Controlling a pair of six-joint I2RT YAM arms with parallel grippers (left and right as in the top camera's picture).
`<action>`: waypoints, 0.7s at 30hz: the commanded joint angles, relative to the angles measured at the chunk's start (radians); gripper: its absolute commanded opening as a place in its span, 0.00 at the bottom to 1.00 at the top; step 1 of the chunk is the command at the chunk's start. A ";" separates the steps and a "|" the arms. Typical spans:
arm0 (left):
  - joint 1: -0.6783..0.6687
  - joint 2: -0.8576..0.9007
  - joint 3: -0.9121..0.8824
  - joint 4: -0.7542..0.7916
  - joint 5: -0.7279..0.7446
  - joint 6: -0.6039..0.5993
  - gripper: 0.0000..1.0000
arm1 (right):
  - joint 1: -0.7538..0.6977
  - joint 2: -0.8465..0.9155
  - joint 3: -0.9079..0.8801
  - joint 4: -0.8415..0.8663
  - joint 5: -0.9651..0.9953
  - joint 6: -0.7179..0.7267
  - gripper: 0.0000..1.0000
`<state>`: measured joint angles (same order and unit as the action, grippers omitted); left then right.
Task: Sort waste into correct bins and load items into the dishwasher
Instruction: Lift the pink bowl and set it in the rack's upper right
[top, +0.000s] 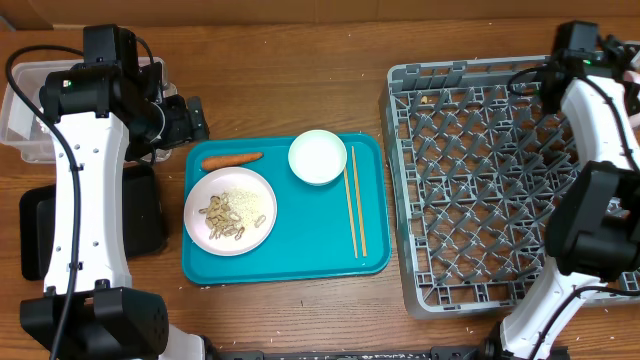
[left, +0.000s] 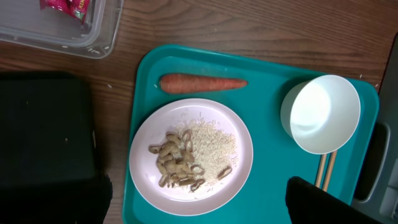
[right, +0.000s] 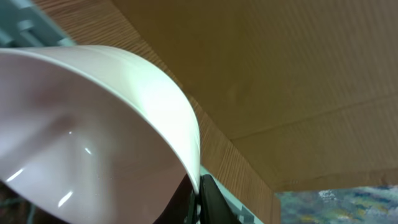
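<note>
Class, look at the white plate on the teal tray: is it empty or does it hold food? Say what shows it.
Not empty: the plate holds a pile of beige scraps beside a patch of white rice crumbs.

The overhead camera is looking straight down on the table (top: 300, 80), taking in the tray (top: 310, 235) and the rack (top: 470, 220). The left wrist camera is facing down from closer, sharing that tray and its plate (left: 149, 127). The right wrist camera is sitting right against a cup (right: 93, 124).
</note>
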<state>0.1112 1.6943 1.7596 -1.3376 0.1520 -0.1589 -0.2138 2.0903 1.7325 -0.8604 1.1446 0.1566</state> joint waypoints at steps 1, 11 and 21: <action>0.000 -0.008 0.010 0.003 -0.006 -0.006 0.91 | 0.040 -0.002 -0.010 -0.032 -0.126 0.005 0.04; 0.000 -0.008 0.010 0.003 -0.007 -0.002 0.91 | 0.094 -0.002 -0.010 -0.217 -0.284 0.058 0.15; 0.000 -0.008 0.010 -0.003 -0.008 0.006 0.91 | 0.109 -0.064 0.003 -0.302 -0.378 0.109 0.50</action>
<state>0.1112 1.6943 1.7596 -1.3384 0.1520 -0.1585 -0.1024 2.0888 1.7245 -1.1637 0.8066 0.2386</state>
